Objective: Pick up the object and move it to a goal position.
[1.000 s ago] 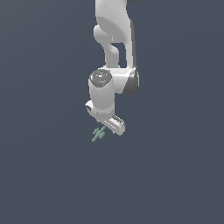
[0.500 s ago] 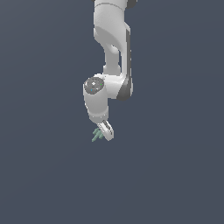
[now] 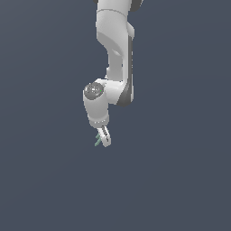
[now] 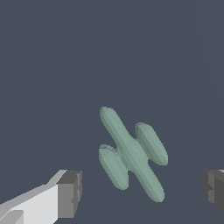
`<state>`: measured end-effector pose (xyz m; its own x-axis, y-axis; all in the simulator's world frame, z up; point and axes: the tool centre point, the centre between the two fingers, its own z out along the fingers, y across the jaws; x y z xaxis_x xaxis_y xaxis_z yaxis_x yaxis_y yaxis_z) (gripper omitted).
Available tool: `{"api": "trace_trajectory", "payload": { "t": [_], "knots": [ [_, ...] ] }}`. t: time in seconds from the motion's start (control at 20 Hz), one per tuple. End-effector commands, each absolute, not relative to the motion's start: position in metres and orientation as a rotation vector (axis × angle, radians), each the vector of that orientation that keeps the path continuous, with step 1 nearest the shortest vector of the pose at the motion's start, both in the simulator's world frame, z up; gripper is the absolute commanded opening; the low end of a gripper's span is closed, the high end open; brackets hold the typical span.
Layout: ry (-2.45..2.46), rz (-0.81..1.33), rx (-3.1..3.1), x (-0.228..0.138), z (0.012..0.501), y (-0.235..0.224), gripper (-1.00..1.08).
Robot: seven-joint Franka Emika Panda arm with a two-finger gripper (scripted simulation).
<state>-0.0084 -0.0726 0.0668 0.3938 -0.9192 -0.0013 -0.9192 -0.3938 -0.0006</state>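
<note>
We see the white jointed robot arm (image 3: pixel 115 54) reaching down over the flat slate-grey desk (image 3: pixel 180 180), its claw (image 4: pixel 142 192) spread wide, grey pads (image 4: pixel 70 192) well apart and touching nothing. The small pale green slanted-hash piece, a long bar with two short cross-lobes (image 4: pixel 131 153), lies between the pads. In the exterior view it (image 3: pixel 97 140) peeks out beside the fingertips.

The object (image 4: pixel 131 153), a tiny pale green piece, a slanted bar with short rounded cross-strokes, is lying flat on the dark surface, sitting between the open fingers.
</note>
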Motion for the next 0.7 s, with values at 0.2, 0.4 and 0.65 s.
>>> {"api": "trace_trajectory", "payload": {
  "t": [0.2, 0.4, 0.65],
  "knots": [
    [1.750, 0.001, -2.609, -0.009, 0.065, -0.074, 1.00],
    [1.751, 0.001, -2.608, -0.009, 0.057, -0.074, 1.00],
    [1.756, 0.001, -2.605, -0.010, 0.033, -0.075, 1.00]
  ]
}}
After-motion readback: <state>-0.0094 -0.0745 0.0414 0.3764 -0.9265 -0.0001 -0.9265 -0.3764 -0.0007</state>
